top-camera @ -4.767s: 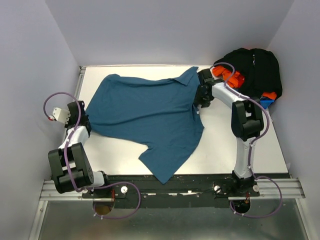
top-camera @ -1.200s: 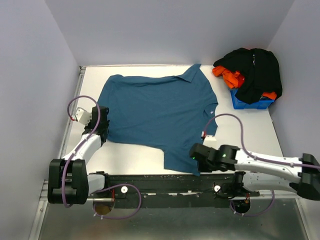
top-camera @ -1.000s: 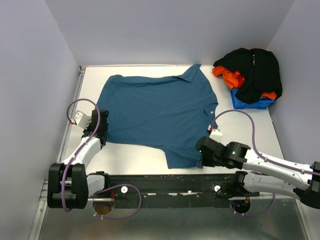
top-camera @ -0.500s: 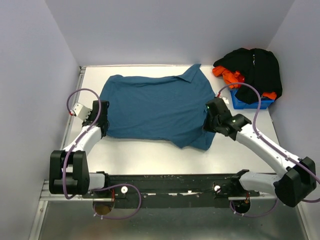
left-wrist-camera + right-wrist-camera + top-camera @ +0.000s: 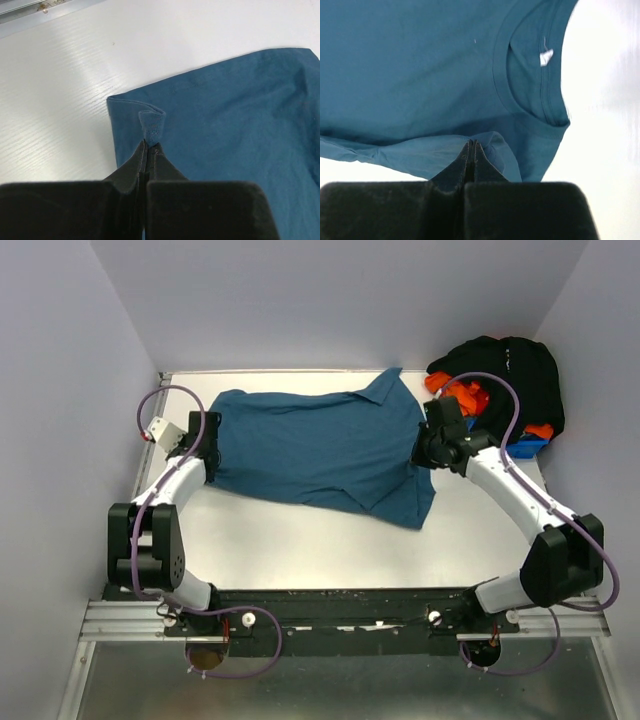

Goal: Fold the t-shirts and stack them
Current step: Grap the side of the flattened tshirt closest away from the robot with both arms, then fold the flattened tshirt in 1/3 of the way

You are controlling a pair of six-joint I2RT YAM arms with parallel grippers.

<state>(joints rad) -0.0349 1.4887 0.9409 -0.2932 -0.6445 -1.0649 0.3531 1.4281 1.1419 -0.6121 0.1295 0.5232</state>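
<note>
The teal-blue t-shirt (image 5: 320,450) lies across the back half of the white table (image 5: 300,550), its near part doubled over, with a flap hanging toward the front at the right. My left gripper (image 5: 207,447) is shut on the shirt's left edge; the left wrist view shows a small pinch of teal hem (image 5: 151,125) just past the fingertips of that gripper (image 5: 149,145). My right gripper (image 5: 424,452) is shut on the shirt's right side. In the right wrist view that gripper (image 5: 471,144) holds a teal fold under the collar (image 5: 530,95) and its white tag (image 5: 546,56).
A black t-shirt (image 5: 510,375) and a bright orange t-shirt (image 5: 462,395) are heaped over a small blue bin (image 5: 530,447) at the back right corner, close behind my right arm. Grey walls close in the table on three sides.
My right gripper has swung from the table's front edge to the back right with the shirt's near edge, folding the shirt over. My left gripper moved toward the back with the left edge.
</note>
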